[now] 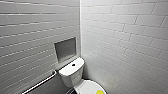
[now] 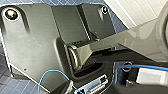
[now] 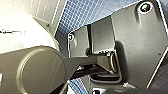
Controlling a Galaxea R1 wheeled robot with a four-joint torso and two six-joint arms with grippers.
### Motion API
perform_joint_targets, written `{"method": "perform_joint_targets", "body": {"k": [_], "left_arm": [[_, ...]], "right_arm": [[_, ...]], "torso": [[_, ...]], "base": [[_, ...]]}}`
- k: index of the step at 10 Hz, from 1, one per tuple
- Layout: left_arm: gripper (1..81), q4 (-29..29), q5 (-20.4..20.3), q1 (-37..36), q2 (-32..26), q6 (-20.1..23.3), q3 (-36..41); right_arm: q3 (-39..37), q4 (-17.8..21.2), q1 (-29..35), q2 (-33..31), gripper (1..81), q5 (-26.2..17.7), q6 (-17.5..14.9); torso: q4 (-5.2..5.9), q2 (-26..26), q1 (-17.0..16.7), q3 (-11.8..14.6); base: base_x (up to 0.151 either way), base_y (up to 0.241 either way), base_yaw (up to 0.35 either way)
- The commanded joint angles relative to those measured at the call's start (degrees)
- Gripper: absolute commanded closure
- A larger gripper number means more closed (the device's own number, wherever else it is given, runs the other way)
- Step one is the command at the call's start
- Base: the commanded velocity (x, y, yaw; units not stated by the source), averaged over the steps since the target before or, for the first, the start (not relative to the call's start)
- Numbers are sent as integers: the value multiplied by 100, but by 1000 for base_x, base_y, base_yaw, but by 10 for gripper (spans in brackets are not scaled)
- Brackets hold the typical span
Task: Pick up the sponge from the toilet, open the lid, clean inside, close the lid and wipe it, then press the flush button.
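The white toilet (image 1: 71, 72) stands in the corner at the lower middle of the head view. A small dark flush button (image 1: 73, 65) sits in the middle of its flat tank top. The oval lid (image 1: 87, 87) is down over the bowl. On the lid, at the frame's lower edge, lies the bright yellow sponge (image 1: 100, 92), partly cut off. Both my grippers are open, and the sponge lies apart from them.
White tiled walls meet in the corner behind the toilet. A recessed niche (image 1: 65, 49) is set in the left wall above the tank. A metal grab rail (image 1: 41, 82) runs low along that wall. Blue tiled floor (image 3: 75, 15) shows beside the robot's parts in the right wrist view.
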Motion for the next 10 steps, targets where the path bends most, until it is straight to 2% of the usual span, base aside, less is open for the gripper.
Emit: {"method": "perform_joint_targets", "body": {"k": [1,3,4,7,10], "left_arm": [[10,-47,340,-174,-37,28,-5],[10,-47,340,-174,-28,28,-14],[10,-47,340,-165,-19,28,-14],[10,-82,340,-104,51,19,-224],[10,-161,357,-51,262,28,-602]], "right_arm": [[230,101,468,-412,10,-179,288],[220,101,618,-684,10,-57,569],[221,109,714,-817,10,49,701],[203,109,1083,-1071,10,58,1070],[159,118,1329,-1125,10,67,1343]], "torso": [[0,-557,358,-519],[0,-986,633,-921],[0,-1204,774,-709],[0,-1716,1099,-857],[0,-2354,1504,-885]], "base": [[0,0,0],[0,0,0],[0,0,0],[0,0,0],[0,0,0]]}}
